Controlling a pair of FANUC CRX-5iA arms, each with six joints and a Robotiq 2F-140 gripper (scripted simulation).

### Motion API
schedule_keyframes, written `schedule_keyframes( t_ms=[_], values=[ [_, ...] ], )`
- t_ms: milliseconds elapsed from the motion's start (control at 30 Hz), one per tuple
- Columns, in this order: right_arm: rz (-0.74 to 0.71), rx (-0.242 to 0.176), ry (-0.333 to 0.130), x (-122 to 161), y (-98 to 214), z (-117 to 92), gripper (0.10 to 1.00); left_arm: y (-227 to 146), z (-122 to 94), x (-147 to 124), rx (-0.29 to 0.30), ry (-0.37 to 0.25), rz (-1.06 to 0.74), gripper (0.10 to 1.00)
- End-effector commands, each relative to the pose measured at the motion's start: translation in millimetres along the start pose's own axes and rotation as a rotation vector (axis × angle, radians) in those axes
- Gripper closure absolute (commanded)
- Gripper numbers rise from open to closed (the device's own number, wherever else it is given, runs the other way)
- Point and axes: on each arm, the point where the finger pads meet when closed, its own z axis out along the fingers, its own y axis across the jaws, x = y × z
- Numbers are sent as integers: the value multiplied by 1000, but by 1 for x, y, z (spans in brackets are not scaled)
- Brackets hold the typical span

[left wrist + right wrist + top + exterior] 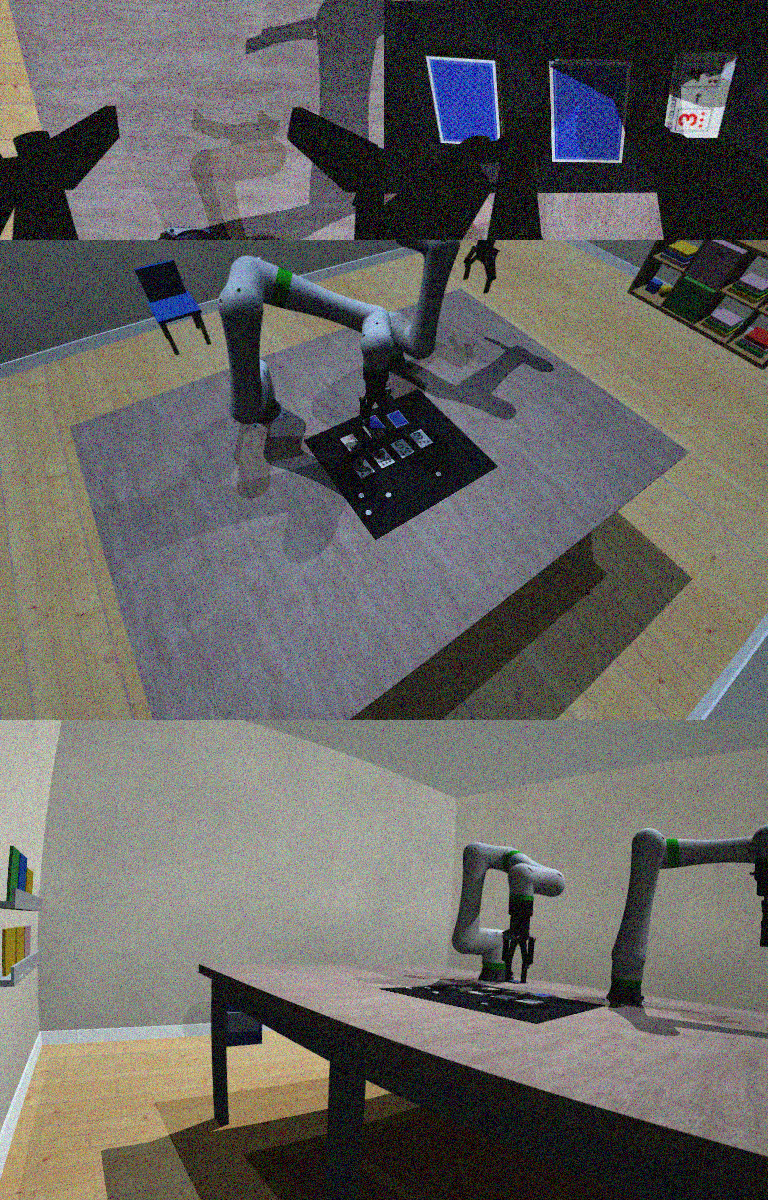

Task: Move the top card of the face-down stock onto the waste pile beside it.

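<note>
My right gripper (pixel 374 412) (pixel 516 980) (pixel 588 115) is shut on a blue-backed card (pixel 375 422) (pixel 584 122), held flat and low over the waste pile. A thin white strip of that pile (pixel 367 431) shows beside the card in the top view; most of it is hidden. The remaining face-down stock (pixel 397 418) (pixel 466 100) lies to one side of the held card. A face-up card with a red 3 (pixel 349 442) (pixel 696 122) lies on the other side. My left gripper (pixel 476 285) (pixel 203 122) is open and empty, high over the table, away from the cards.
The black mat (pixel 413 500) also bears a row of face-up cards, including one at the row's end (pixel 421 438), and several small white discs, one of them (pixel 438 473) apart from the others. The left arm (pixel 438 285) stands beyond the mat.
</note>
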Motion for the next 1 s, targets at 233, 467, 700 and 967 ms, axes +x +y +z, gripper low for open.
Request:
schedule_keyframes(
  t_ms=[233, 467, 700, 967],
  values=[
    [0, 1, 2, 1, 0, 17, 999, 0, -1, 0, 0, 2, 0, 98],
    [0, 1, 1, 1, 0, 25, 999, 0, -1, 0, 0, 2, 0, 98],
    [0, 1, 1, 1, 0, 31, 999, 0, -1, 0, 0, 2, 0, 98],
    [0, 1, 1, 1, 0, 32, 999, 0, -1, 0, 0, 2, 0, 98]
  ],
)
